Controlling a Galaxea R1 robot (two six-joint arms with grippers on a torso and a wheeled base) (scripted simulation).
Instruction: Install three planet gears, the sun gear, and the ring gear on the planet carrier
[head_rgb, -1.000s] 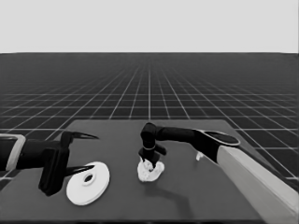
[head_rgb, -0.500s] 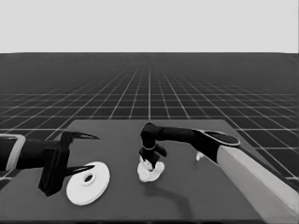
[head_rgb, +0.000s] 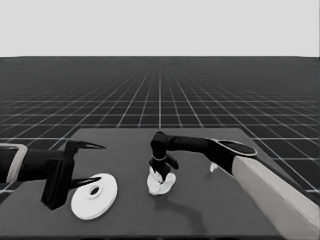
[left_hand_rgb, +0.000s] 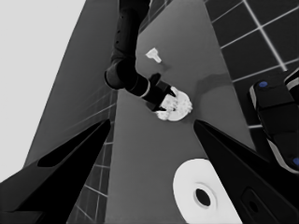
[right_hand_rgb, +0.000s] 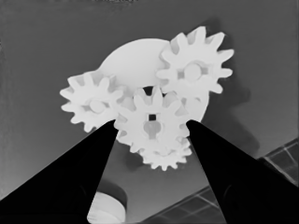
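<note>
The smaller round part (head_rgb: 161, 186) lies mid-table with small toothed gears on it. The right wrist view shows one gear (right_hand_rgb: 194, 70) on one side of the part (right_hand_rgb: 133, 58), another (right_hand_rgb: 92, 103) on the other side, a middle gear (right_hand_rgb: 152, 112) and one (right_hand_rgb: 164, 158) partly under it. My right gripper (head_rgb: 161, 172) points down at this stack, its fingers closed against the middle gear's two sides (right_hand_rgb: 152, 123). The larger round part (head_rgb: 95, 196) lies at the table's left end, under my waiting left gripper (head_rgb: 100, 164), which is open and not holding it.
A thin white piece (head_rgb: 213, 167) lies on the table right of the stack, beside the right arm (head_rgb: 200, 146). In the left wrist view, dark machinery with blue lights (left_hand_rgb: 275, 116) stands past the table's edge.
</note>
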